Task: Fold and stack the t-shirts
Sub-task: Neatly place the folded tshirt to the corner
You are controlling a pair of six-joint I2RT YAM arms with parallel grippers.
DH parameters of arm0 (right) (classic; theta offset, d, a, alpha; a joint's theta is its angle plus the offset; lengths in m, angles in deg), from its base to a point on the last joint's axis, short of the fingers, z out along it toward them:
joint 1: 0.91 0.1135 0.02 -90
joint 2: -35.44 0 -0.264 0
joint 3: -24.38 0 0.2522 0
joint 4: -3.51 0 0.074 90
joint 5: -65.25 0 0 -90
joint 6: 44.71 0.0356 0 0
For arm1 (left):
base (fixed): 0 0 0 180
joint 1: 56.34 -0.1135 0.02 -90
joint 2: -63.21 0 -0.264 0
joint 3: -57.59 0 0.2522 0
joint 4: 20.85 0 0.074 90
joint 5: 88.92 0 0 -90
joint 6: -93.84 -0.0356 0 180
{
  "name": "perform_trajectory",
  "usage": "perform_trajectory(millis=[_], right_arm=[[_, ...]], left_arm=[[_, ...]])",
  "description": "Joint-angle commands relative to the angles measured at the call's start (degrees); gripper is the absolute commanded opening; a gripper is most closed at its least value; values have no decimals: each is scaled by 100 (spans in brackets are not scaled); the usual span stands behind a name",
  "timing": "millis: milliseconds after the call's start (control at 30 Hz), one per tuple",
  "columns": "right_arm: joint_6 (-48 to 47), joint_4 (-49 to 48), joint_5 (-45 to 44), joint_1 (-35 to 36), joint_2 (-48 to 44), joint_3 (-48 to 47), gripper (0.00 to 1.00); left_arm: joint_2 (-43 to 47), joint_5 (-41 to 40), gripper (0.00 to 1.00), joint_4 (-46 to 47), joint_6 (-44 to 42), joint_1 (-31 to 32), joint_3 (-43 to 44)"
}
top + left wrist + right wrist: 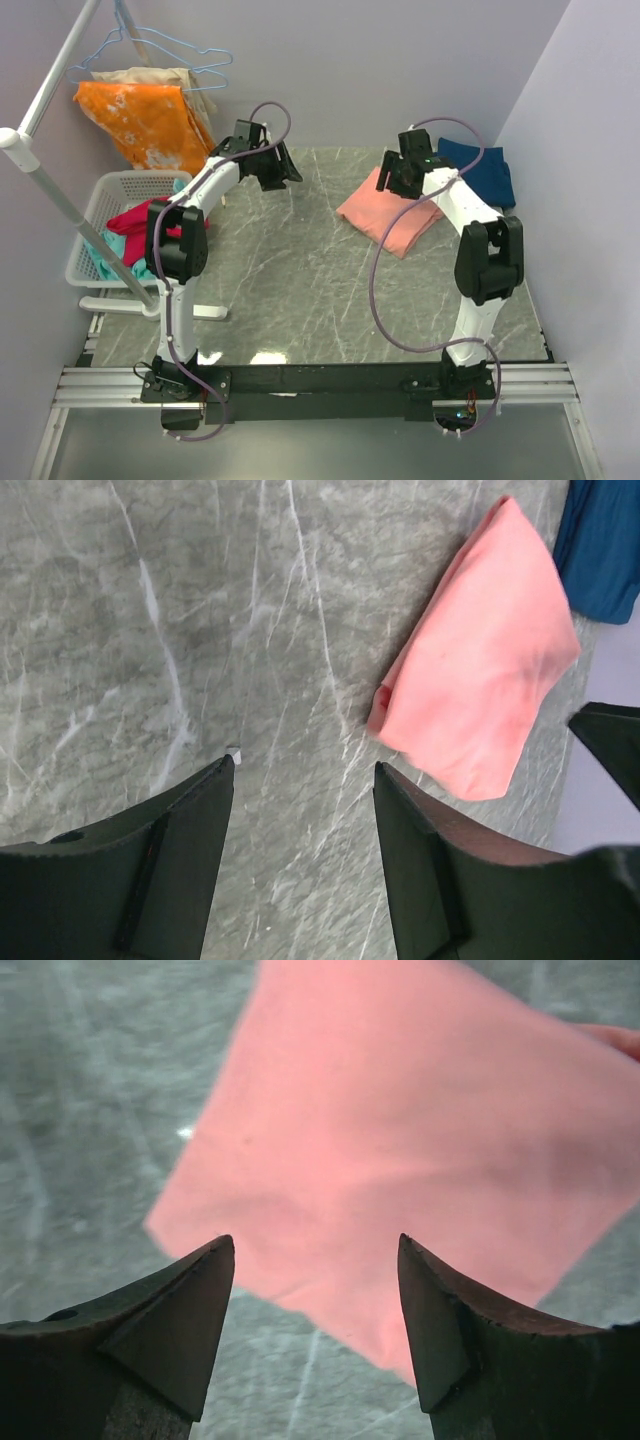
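A folded salmon-pink t-shirt point(392, 218) lies flat on the marble table at the right rear. Behind it, against the right wall, sits the dark navy t-shirt point(490, 170). My right gripper point(397, 182) hovers over the pink shirt's far-left part. In its wrist view the right gripper point(315, 1245) is open, the pink t-shirt point(420, 1130) spread below it and nothing between the jaws. My left gripper point(284, 172) is open over bare table at the rear centre. The left wrist view shows the left gripper point(305, 765) empty, with the pink t-shirt point(490, 670) and the navy t-shirt point(605, 550) beyond it.
A white laundry basket point(105, 190) stands on the table's left end, holding a magenta-red garment point(135, 218) and a teal cloth. An orange white-blotched cloth point(150, 125) hangs behind it on hangers. A white rack pole point(60, 190) slants across the left side.
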Motion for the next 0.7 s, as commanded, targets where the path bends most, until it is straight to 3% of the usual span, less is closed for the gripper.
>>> perform_trajectory(millis=[0,267,367,667], right_arm=[[289,-693,720,122,-529,213,73],[2097,1,52,-282,-363,415,63],[2468,-79,-78,-309,-424,793,71],[3118,-61,-554,-475,-565,1163,73]], left_arm=[[261,-20,63,120,-110,20,-117],[375,-46,63,137,-145,20,-266],[445,-73,63,164,-171,20,-337],[463,-81,64,173,-215,20,-416]])
